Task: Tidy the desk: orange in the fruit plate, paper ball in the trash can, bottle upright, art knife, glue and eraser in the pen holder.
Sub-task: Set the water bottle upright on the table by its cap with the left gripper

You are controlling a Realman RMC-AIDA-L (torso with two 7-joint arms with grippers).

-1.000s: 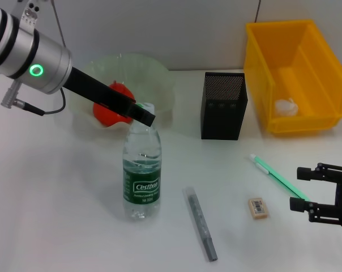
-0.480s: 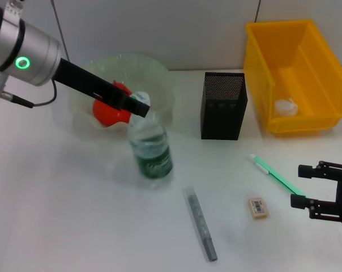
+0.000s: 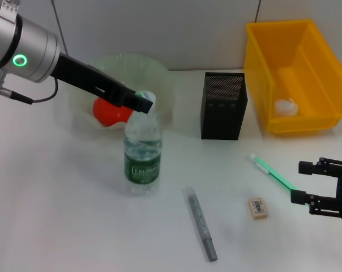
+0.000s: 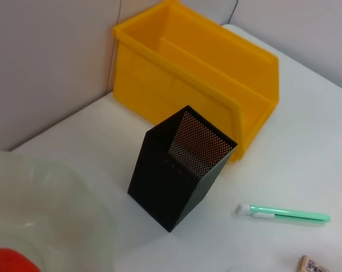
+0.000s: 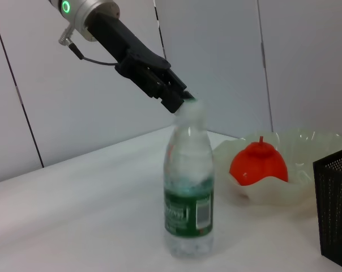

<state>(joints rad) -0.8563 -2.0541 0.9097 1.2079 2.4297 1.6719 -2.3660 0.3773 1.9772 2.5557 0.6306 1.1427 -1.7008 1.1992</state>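
Note:
A clear water bottle (image 3: 142, 153) with a green label hangs about upright just above the white table, also in the right wrist view (image 5: 188, 192). My left gripper (image 3: 142, 103) is shut on its cap. The orange (image 3: 108, 111) lies in the pale green fruit plate (image 3: 159, 79). The paper ball (image 3: 286, 106) lies in the yellow bin (image 3: 261, 56). The black mesh pen holder (image 3: 223, 106) stands in the middle. The green art knife (image 3: 271, 171), the eraser (image 3: 258, 207) and the grey glue stick (image 3: 201, 224) lie on the table. My right gripper (image 3: 301, 182) is open and empty beside the knife's near end.
The left wrist view shows the pen holder (image 4: 179, 167), the yellow bin (image 4: 193, 73), the art knife (image 4: 284, 213) and a corner of the eraser (image 4: 312, 264). A grey wall runs along the table's back edge.
The bottle tilted with its base swinging right, then swung back to about upright, its cap staying at my left gripper. The right gripper has barely moved.

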